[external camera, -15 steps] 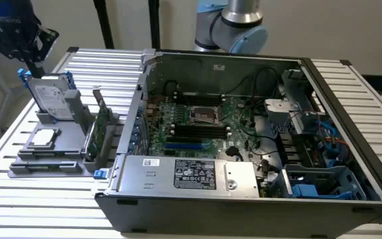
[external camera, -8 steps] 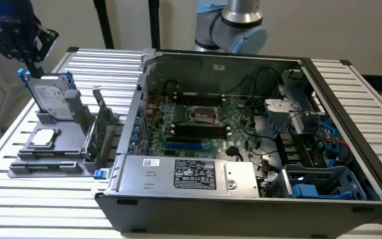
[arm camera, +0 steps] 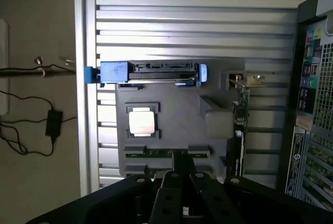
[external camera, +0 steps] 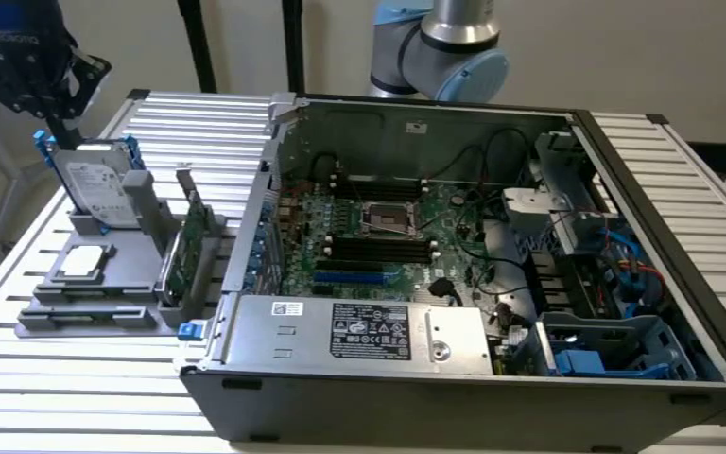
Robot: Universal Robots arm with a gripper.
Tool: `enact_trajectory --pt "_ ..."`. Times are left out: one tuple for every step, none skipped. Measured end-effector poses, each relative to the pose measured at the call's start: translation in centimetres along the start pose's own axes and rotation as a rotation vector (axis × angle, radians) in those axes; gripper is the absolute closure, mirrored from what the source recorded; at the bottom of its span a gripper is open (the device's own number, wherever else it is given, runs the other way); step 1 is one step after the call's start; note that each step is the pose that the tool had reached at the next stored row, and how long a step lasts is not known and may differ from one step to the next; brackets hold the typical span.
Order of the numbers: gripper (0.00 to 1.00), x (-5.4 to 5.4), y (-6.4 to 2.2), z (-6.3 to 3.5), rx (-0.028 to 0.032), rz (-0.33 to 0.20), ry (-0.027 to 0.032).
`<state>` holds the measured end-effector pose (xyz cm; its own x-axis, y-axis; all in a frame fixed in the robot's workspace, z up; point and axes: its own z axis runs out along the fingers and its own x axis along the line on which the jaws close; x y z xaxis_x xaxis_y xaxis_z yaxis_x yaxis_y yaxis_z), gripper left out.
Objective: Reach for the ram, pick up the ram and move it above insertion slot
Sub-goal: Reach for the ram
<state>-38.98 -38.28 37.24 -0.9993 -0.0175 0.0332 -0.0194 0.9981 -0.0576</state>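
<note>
In the wrist view we find the gripper [arm camera: 183, 174] cut off by the picture's edge. Its dark body hides one rim of the grey holder [arm camera: 177, 125] (and part of the ram [arm camera: 151, 152]). The computer case [arm camera: 312, 104] runs off the frame too, and its labels are too small for us to read.

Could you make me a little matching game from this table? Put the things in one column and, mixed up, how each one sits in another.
Things:
1 hard drive
2 processor chip
3 computer case
4 ram

States:
A open, circuit boards showing
B lying flat, silver top up
C standing on edge, blue-framed
D thin green strip lying in a slot of the grey holder

Pairs: 1-C, 2-B, 3-A, 4-D
</note>
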Motion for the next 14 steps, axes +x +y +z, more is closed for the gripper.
enact_trajectory --pt "0.89 0.0 0.0 0.0 0.0012 0.0 0.0008" --pt "0.89 0.0 -0.01 -0.01 0.0013 0.0 0.0015" --pt "0.89 0.0 -0.1 -0.02 0.0013 0.0 0.0018" --pt "0.89 0.0 -0.27 0.0 0.0011 0.0 0.0017" --pt "0.89 0.0 -0.44 0.02 0.0007 -0.001 0.0015" --pt "0.89 0.0 -0.58 0.02 0.0001 -0.003 0.0014" --pt "0.89 0.0 -0.7 0.03 -0.0011 -0.004 0.0013" --pt "0.89 0.0 -0.83 0.04 -0.0032 -0.006 0.0011" --pt "0.89 0.0 -0.97 0.05 -0.005 -0.007 0.001" --pt "0.89 0.0 -1.12 0.06 -0.0062 -0.009 0.0008" --pt "0.89 0.0 -1.28 0.08 -0.0073 -0.011 0.0007" --pt "0.89 0.1 -1.46 0.11 -0.0083 -0.013 0.0006" --pt "0.89 0.1 -1.67 0.15 -0.0088 -0.015 0.0006" --pt "0.89 0.1 -1.92 0.22 -0.0093 -0.018 0.0003"
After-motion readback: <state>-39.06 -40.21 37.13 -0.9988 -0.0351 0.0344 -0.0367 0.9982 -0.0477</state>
